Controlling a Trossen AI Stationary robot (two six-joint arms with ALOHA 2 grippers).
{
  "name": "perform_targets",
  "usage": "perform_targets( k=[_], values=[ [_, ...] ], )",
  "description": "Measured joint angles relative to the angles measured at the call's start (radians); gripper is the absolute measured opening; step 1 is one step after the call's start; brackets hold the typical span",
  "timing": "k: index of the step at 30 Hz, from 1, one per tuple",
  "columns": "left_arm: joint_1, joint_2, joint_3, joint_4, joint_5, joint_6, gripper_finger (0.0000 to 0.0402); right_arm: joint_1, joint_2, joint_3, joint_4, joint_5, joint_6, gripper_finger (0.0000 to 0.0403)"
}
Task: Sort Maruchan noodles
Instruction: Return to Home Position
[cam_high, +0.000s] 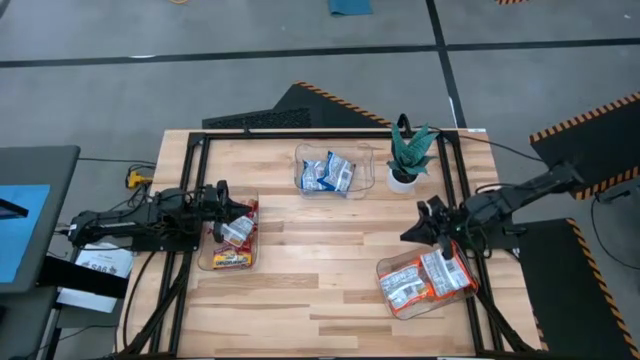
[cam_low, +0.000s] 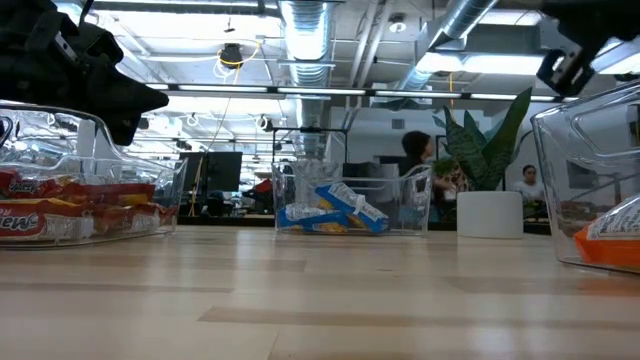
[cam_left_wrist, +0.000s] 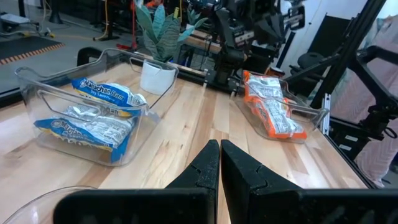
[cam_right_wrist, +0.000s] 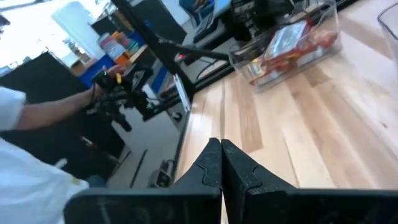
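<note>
The Maruchan noodles lie sorted in three clear bins. Red and yellow packets (cam_high: 232, 238) fill the left bin (cam_high: 205, 262). Blue-and-white packets (cam_high: 328, 174) are in the far middle bin (cam_left_wrist: 37, 87). Orange-and-white packets (cam_high: 425, 280) sit in the right bin (cam_high: 385, 268). My left gripper (cam_high: 246, 211) hangs shut over the left bin's far end, pointing level toward the table's right. My right gripper (cam_high: 410, 233) is shut too, held above the table just beyond the right bin's far end. In both wrist views the fingers (cam_left_wrist: 219, 158) (cam_right_wrist: 221, 160) meet with nothing between them.
A small potted green plant (cam_high: 408, 158) stands at the far right beside the blue packets' bin. A black metal frame (cam_high: 300, 133) runs round the table. In the right wrist view a person's arm (cam_right_wrist: 56, 112) shows beyond the table's left edge. Bare wood (cam_high: 320, 260) lies between the bins.
</note>
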Motion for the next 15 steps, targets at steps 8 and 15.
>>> perform_targets(
  k=[8, 15],
  values=[
    [0.0, 0.0, 0.0, 0.0, 0.0, 0.0, 0.0, -0.004, -0.151, -0.172, 0.147, 0.094, -0.12, 0.0018],
    [0.0, 0.0, 0.0, 0.0, 0.0, 0.0, 0.0, -0.171, -0.348, -0.276, 0.198, 0.006, -0.183, 0.0018]
  ],
)
